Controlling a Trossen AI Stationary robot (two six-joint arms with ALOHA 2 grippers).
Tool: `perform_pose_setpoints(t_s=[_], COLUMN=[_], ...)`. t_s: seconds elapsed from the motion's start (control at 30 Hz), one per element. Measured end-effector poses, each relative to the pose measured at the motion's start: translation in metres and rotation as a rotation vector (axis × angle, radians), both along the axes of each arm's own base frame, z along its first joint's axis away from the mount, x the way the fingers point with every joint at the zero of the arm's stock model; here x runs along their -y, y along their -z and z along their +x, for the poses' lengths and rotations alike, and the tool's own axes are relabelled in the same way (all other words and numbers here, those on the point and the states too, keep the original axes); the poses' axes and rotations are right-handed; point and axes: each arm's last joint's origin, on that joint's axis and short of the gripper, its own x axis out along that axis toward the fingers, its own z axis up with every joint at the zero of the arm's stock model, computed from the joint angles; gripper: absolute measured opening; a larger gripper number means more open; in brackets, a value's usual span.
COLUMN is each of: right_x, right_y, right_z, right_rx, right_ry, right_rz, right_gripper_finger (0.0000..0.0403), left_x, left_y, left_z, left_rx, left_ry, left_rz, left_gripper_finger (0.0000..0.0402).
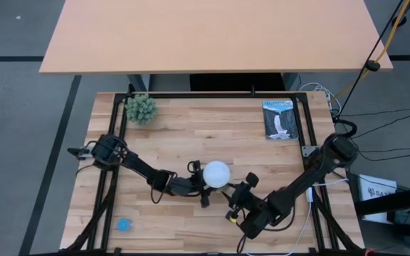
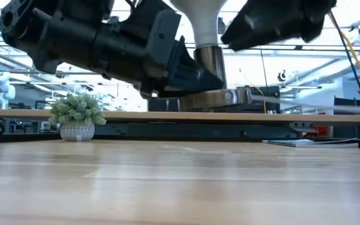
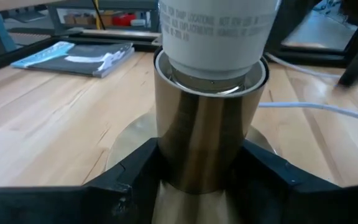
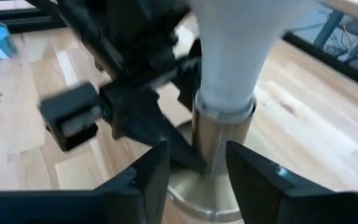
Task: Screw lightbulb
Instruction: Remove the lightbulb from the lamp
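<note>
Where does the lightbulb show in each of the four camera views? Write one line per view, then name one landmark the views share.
High view: the lightbulb is a white dome at lower centre, between the two grippers.
Low view: its white neck is at top centre.
Left wrist view: its printed white body is at top centre.
Right wrist view: its white cone is at upper right of centre.
Shared landmark: the metal socket right under it, seen in the low and both wrist views.

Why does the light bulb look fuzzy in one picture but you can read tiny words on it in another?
In the right wrist view the lightbulb and the left tool are smeared by blur. In the left wrist view the bulb's print is sharp, and the metal socket shows soft reflections. In the low view the bright room behind turns both arms into dark shapes.
</note>
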Motion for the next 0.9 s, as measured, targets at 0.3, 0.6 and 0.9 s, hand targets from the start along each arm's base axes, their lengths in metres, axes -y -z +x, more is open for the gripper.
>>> perform_pose_setpoints(t_s=[0.3,0.6,0.9], right_x=[0.009,0.018,0.015], right_y=[-0.035,-0.037,-0.044], right_z=[-0.008,0.003,0.008], right_rx=[0.044,0.068,0.102], right_ry=[-0.014,0.009,-0.011], right_rz=[-0.097,-0.091,-0.132], right_gripper_finger=[0.0195,0.0227,0.0225], left_x=[0.001,0.006,0.013], left_y=[-0.001,-0.012,-0.034], left_z=[0.000,0.006,0.023], left_rx=[0.011,0.077,0.140], left_ry=[0.001,0.014,0.015], left_rz=[-0.008,-0.035,-0.058], left_gripper_finger=[0.0190,0.0190,0.0190])
